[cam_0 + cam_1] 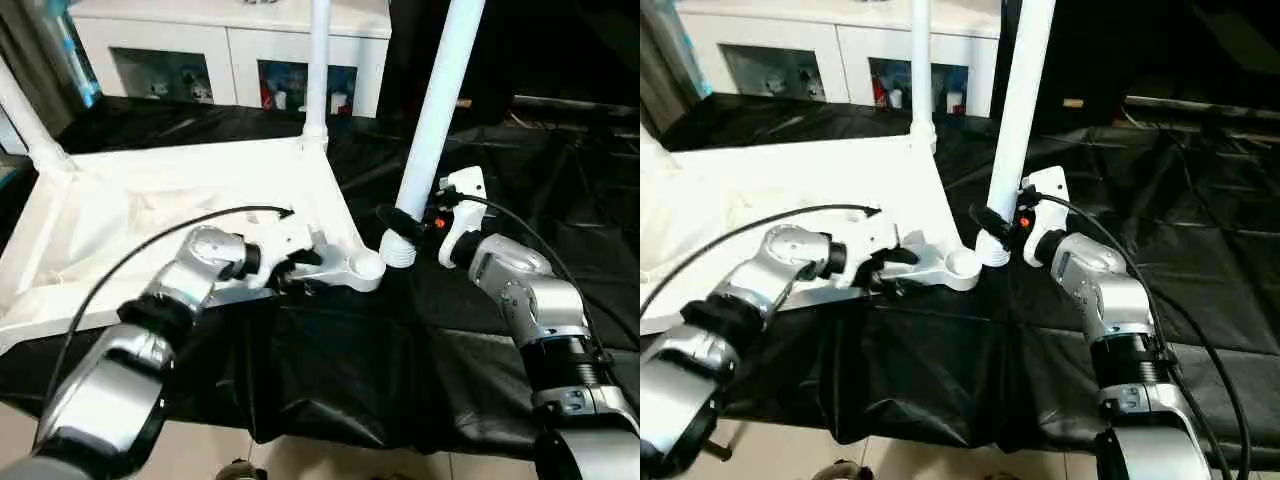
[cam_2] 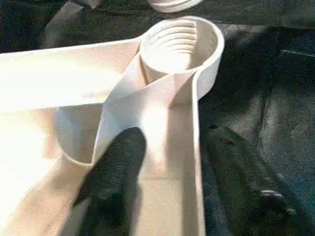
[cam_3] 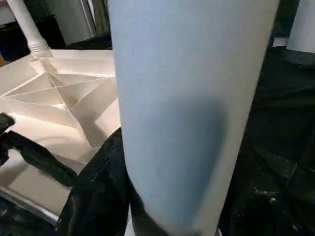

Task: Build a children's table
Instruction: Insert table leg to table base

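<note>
The children's table top (image 1: pixel 150 210) lies upside down on the black drape, ribbed underside up. One white leg (image 1: pixel 318 60) stands in its far corner and another leg (image 1: pixel 22 115) rises at the left. The near right corner socket (image 2: pixel 179 42) is empty, its inner thread showing. My left gripper (image 1: pixel 300 262) is open at the rim just left of that socket, one finger (image 2: pixel 115 167) inside the rim wall and the other outside it. My right gripper (image 1: pixel 415 222) is shut on a third leg (image 1: pixel 440 110), held nearly upright. Its threaded end (image 1: pixel 398 250) hangs just right of the socket.
A white cabinet (image 1: pixel 230 50) with glass-paned doors stands behind the work table. The black drape (image 1: pixel 350 370) hangs over the front edge, with pale floor (image 1: pixel 300 460) below. Black cables loop over both forearms.
</note>
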{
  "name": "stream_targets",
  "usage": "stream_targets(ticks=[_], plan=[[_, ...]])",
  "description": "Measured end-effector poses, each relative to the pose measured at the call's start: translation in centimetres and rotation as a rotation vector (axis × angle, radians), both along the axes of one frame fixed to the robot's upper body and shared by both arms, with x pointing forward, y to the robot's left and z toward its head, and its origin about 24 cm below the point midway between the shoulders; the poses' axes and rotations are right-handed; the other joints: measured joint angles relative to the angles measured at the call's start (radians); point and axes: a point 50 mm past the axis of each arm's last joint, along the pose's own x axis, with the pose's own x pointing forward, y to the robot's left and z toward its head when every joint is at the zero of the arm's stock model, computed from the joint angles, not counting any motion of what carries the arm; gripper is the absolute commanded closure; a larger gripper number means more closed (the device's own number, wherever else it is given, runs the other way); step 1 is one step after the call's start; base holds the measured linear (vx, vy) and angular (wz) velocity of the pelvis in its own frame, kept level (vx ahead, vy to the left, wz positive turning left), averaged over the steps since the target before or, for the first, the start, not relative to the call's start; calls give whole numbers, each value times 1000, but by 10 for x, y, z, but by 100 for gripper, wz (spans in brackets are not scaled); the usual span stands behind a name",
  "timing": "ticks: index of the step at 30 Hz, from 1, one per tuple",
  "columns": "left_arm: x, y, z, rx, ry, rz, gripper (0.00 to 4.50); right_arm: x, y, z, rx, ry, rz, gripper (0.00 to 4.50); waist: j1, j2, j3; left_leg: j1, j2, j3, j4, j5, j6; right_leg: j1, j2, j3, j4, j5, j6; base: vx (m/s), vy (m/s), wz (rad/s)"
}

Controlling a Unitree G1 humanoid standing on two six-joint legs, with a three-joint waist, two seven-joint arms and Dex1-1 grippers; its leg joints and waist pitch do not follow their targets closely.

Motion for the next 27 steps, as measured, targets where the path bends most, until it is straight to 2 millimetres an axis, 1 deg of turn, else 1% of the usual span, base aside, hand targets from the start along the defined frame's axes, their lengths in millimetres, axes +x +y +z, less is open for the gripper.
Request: stream_targets(ticks=[2, 3, 6, 8, 9, 11, 13, 14, 16, 17, 18, 20, 21, 22, 23, 27], plan=[[0, 2, -2, 3, 17, 13, 268, 0, 0, 0, 0, -1, 0, 260, 0, 1, 0, 0, 0, 0, 0, 0, 0, 0, 0, 0, 0, 0, 0, 0, 0, 0], [0, 4, -5, 2, 31, 20, 276, 0, 0, 0, 0, -1, 2, 260, 0, 1, 0, 0, 0, 0, 0, 0, 0, 0, 0, 0, 0, 0, 0, 0, 0, 0], [1, 5, -7, -5, 64, 23, 286, 0, 0, 0, 2, -1, 9, 260, 0, 1, 0, 0, 0, 0, 0, 0, 0, 0, 0, 0, 0, 0, 0, 0, 0, 0], [2, 6, -6, -2, 74, 21, 312, 0, 1, 0, 3, -1, 12, 260, 0, 2, 0, 0, 0, 0, 0, 0, 0, 0, 0, 0, 0, 0, 0, 0, 0, 0], [2, 6, -5, -1, 80, 18, 319, 0, 1, 0, 3, -1, 13, 260, 0, 2, 0, 0, 0, 0, 0, 0, 0, 0, 0, 0, 0, 0, 0, 0, 0, 0], [2, 6, -6, -2, 89, 13, 320, 0, 1, 0, 3, -1, 13, 260, 0, 3, 0, 0, 0, 0, 0, 0, 0, 0, 0, 0, 0, 0, 0, 0, 0, 0], [2, 7, -7, -1, 95, 18, 353, 0, 1, 0, 3, -1, 13, 260, 0, 3, 0, 0, 0, 0, 0, 0, 0, 0, 0, 0, 0, 0, 0, 0, 0, 0], [2, 7, -7, 1, 99, 18, 362, 0, 1, 0, 3, -1, 14, 260, 0, 3, 0, 0, 0, 0, 0, 0, 0, 0, 0, 0, 0, 0, 0, 0, 0, 0], [2, 6, -8, 3, 105, 15, 360, -1, 1, 0, 3, -1, 15, 260, 0, 4, 0, 0, 0, 0, 0, 0, 0, 0, 0, 0, 0, 0, 0, 0, 0, 0], [2, 7, -8, 10, 106, 15, 390, -1, 1, 0, 4, -2, 17, 260, 0, 3, 0, 0, 0, 0, 0, 0, 0, 0, 0, 0, 0, 0, 0, 0, 0, 0], [2, 7, -8, 17, 107, 14, 390, -1, 1, 0, 4, -2, 19, 260, 0, 4, 0, 0, 0, 0, 0, 0, 0, 0, 0, 0, 0, 0, 0, 0, 0, 0], [1, 8, -9, 22, 112, 5, 410, -1, 2, 0, 2, -1, 28, 260, -1, 4, 0, 0, 0, 0, 0, 0, 0, 0, 0, 0, 0, 0, 0, 0, 0, 0], [1, 8, -10, 22, 114, 1, 410, -1, 3, 0, 2, 0, 37, 260, -1, 4, 0, 0, 0, 0, 0, 0, 0, 0, 0, 0, 0, 0, 0, 0, 0, 0], [1, 8, -10, 22, 114, -1, 421, -1, 4, 0, 1, 1, 45, 260, -1, 4, 0, 0, 0, 0, 0, 0, 0, 0, 0, 0, 0, 0, 0, 0, 0, 0], [1, 8, -10, 22, 114, -1, 445, -2, 5, -1, 0, 4, 55, 260, -1, 4, 0, 0, 0, 0, 0, 0, 0, 0, 0, 0, 0, 0, 0, 0, 0, 0], [1, 8, -10, 21, 115, -5, 450, -4, 15, -3, -9, 30, 127, 260, -2, 4, 0, 1, 0, 0, 0, 0, 0, 0, 0, 0, 0, 0, -1, 0, 0, 0]])
